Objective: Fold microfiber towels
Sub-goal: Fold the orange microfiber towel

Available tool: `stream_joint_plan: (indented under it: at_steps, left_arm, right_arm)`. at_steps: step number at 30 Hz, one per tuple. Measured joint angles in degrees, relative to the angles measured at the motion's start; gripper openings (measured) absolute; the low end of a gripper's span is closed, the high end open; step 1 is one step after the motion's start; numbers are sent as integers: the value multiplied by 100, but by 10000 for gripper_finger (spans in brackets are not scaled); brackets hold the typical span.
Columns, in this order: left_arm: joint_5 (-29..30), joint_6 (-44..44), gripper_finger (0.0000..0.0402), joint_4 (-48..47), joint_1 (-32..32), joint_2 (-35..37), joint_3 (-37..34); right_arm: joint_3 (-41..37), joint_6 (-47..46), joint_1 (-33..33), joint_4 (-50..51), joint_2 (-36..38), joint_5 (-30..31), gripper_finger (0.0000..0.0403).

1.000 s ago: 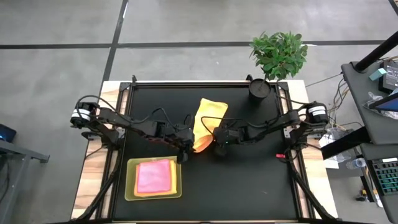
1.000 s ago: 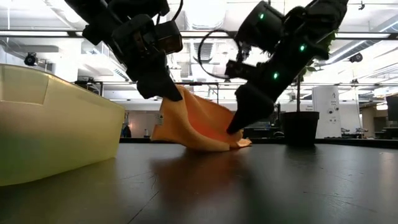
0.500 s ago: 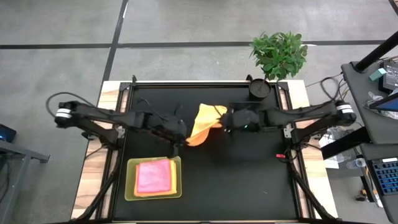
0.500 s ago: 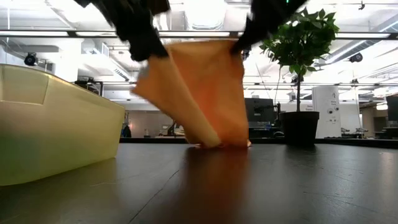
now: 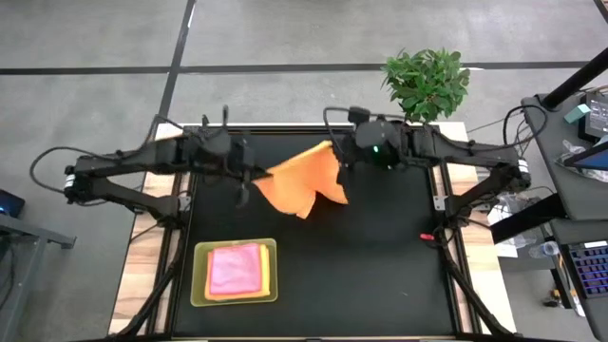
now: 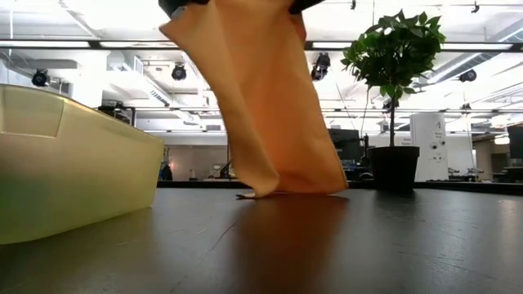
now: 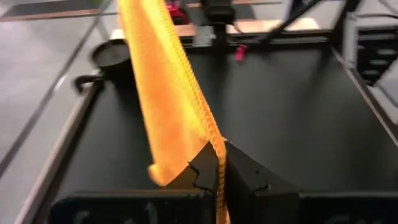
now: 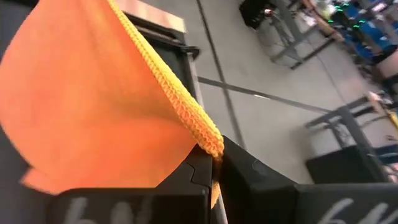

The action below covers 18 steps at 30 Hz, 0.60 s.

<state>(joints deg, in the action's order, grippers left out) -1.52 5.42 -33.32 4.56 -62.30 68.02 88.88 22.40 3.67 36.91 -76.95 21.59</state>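
An orange microfiber towel [image 5: 304, 180] hangs between my two grippers above the table's middle. My left gripper [image 5: 255, 177] is shut on its left upper corner, my right gripper [image 5: 334, 152] is shut on its right upper corner. The towel's lower end [image 6: 282, 189] touches the black table in the low view. A pink towel [image 5: 235, 269] lies folded on a yellow one in the lime-green tray [image 5: 199, 285] at the near left. My left gripper pinches the towel's stitched edge [image 7: 217, 152] between its two fingers, at an upper corner. The towel stretches away from the fingers, lifted, its lower end on the table. My right gripper pinches the towel's stitched edge [image 8: 210, 144] between its two fingers, at the other upper corner. The cloth hangs below it.
A plant [image 5: 426, 84] in a black round pot [image 5: 395, 136] stands at the table's far right. The tray's pale wall [image 6: 73, 171] stands at the left of the low view. Bare black table lies to the near right.
Both grippers have risen and gone toward the table's far edge, holding the towel's corners. The towel has been lifted from a crumpled heap and spread out; it now hangs with only its lower end on the table.
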Motion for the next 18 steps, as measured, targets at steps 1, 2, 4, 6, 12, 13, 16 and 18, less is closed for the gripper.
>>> stream_joint_plan:
  at_steps: [1, 2, 4, 6, 12, 13, 16, 18]
  left_arm:
    - [1, 4, 0, -134, 124, 44, 101]
    - [2, 7, 0, -285, 248, 70, 200]
    - [-76, 79, 0, -552, 469, 115, 432]
    - [-196, 232, 0, -789, 677, 120, 599]
    - [-297, 619, 0, -1172, 1312, -29, 1080]
    - [-297, 733, 0, -1220, 1451, -72, 1163]
    - [-310, 1225, 0, -1285, 1877, -239, 1409]
    - [-315, 1607, 0, -1289, 2165, -373, 1600]
  right_arm:
    - [160, 89, 84, 64, -74, 78, 9]
    - [317, 174, 185, 93, -152, 113, 9]
    - [632, 372, 373, 258, -309, 115, 9]
    - [964, 573, 576, 397, -473, 112, 9]
    - [1782, 1049, 1242, 526, -1030, 45, 8]
    - [1917, 1120, 1341, 509, -1138, 41, 8]
    - [2263, 1309, 1661, 515, -1447, 34, 8]
    - [2488, 1361, 1835, 558, -1637, 48, 8]
